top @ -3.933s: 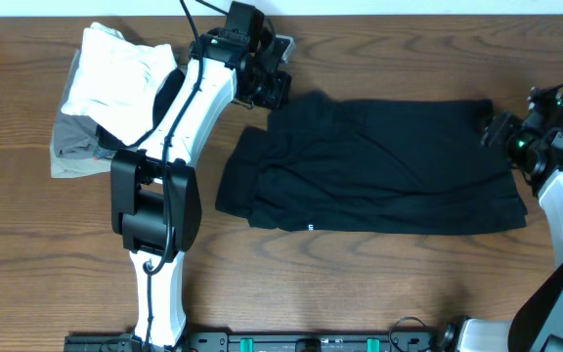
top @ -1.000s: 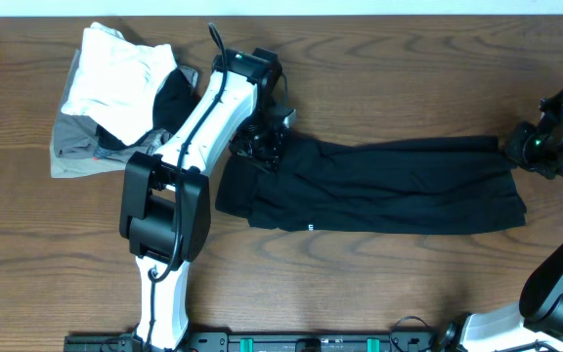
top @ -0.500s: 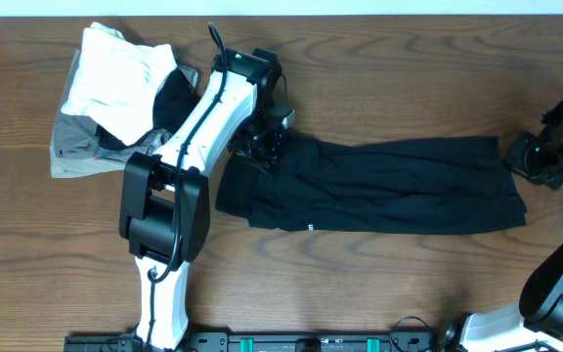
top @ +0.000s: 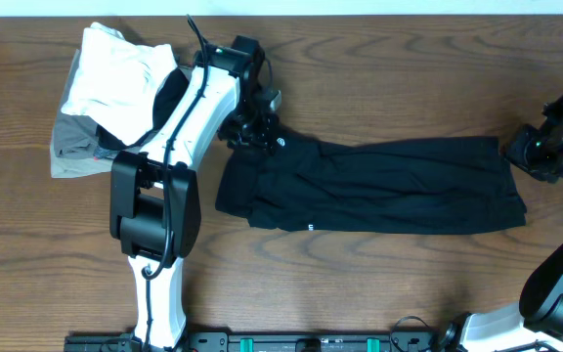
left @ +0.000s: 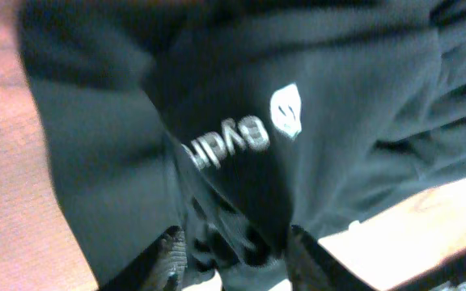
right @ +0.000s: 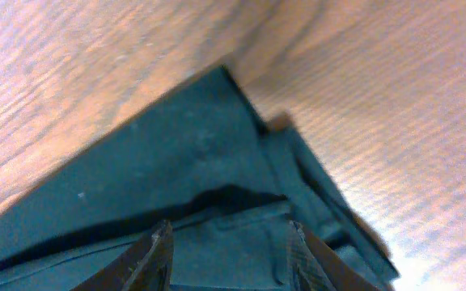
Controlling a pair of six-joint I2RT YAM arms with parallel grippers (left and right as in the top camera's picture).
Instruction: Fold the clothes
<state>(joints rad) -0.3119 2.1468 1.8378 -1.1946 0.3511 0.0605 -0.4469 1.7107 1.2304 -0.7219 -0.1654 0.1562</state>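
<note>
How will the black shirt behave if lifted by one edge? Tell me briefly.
The black shirt would probably droop limply: it lies in soft creases. It is likely light, since fabric bunches easily at the left pincer. Pushed, it would probably wrinkle rather than slide whole.

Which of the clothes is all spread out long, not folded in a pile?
The black shirt, stretched across the table's middle. The white garment and grey garment sit piled together at the left.
</note>
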